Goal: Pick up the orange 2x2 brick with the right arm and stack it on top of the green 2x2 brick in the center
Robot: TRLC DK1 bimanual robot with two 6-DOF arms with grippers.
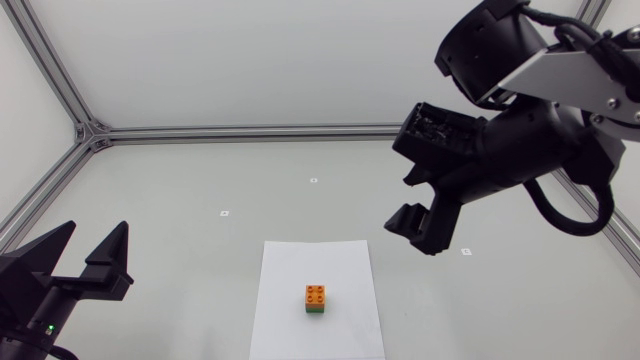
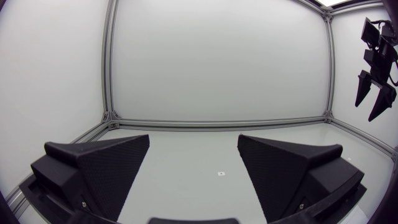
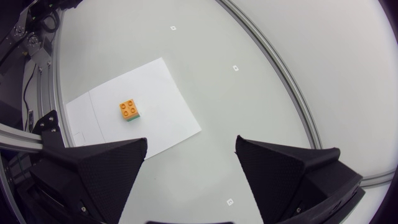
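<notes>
**Left to right:** At the left edge of the grey tabletop [image 1: 180,190], the left hand [image 1: 93,240] is raised. Its two wedge fingers are spread wide with nothing between them.

Near the middle lies a flat white sheet of paper [image 1: 290,300]. On it the orange 2x2 brick [image 1: 316,293] rests squarely on top of the green 2x2 brick [image 1: 316,311] — studs up, with only a thin band of green showing beneath the orange. As far as the overhead view shows, the edges line up.

To the right, the right hand [image 1: 420,228] hangs high above the tabletop and well clear of the stack, released and holding nothing. Its own camera looks down on the two bricks from afar.

By the look of it, the stacking is done. The orange brick appears to be small, light, rigid moulded plastic, unlikely to give or crack under a firm pinch. Its smooth side walls could slip in a skewed grip, though. The sound hold would be across two opposite flat sides, below the studs, with the fingers square to the faces. The pair is light and the paper beneath may slide — a sideways nudge could shift the whole stack.
</notes>
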